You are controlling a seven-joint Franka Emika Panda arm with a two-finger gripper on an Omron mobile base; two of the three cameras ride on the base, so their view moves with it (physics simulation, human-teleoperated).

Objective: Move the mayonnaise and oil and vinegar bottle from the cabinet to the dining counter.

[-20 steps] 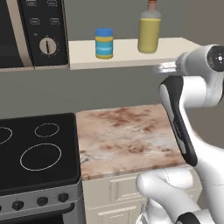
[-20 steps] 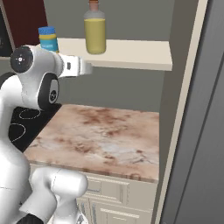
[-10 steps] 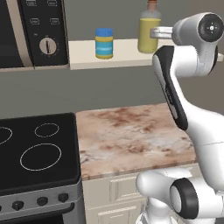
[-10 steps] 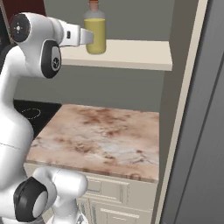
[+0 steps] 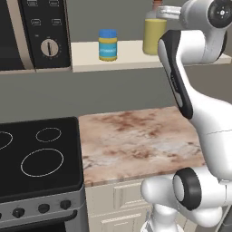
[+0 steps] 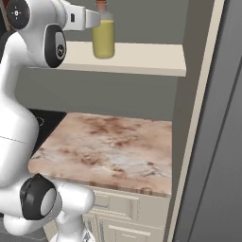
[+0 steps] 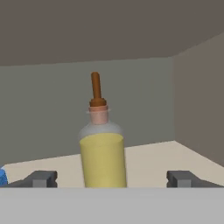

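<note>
The oil and vinegar bottle (image 5: 153, 35), yellow-olive with a brown stopper, stands upright on the beige cabinet shelf (image 5: 86, 58). The mayonnaise jar (image 5: 108, 44), blue-lidded with yellow bands, stands to its left on the same board. My gripper (image 6: 97, 19) hovers at the height of the bottle's neck, just short of it. In the hand view the bottle (image 7: 103, 159) stands centred ahead, and the open gripper (image 7: 112, 178) has one fingertip (image 7: 41, 178) on each side, not touching it. A blue sliver of the jar (image 7: 1, 177) shows at the left edge. The dining counter is out of view.
Below the shelf lie a marbled worktop (image 5: 136, 140) and a black stove (image 5: 36, 158). A black microwave (image 5: 31, 31) bounds the shelf on the left. A beige upright and a tall grey panel (image 6: 212, 118) close off the right side.
The arm has swung up: the hand rose from below the shelf to the bottle's neck height and came closer to the bottle. Bottle and jar have not moved.
</note>
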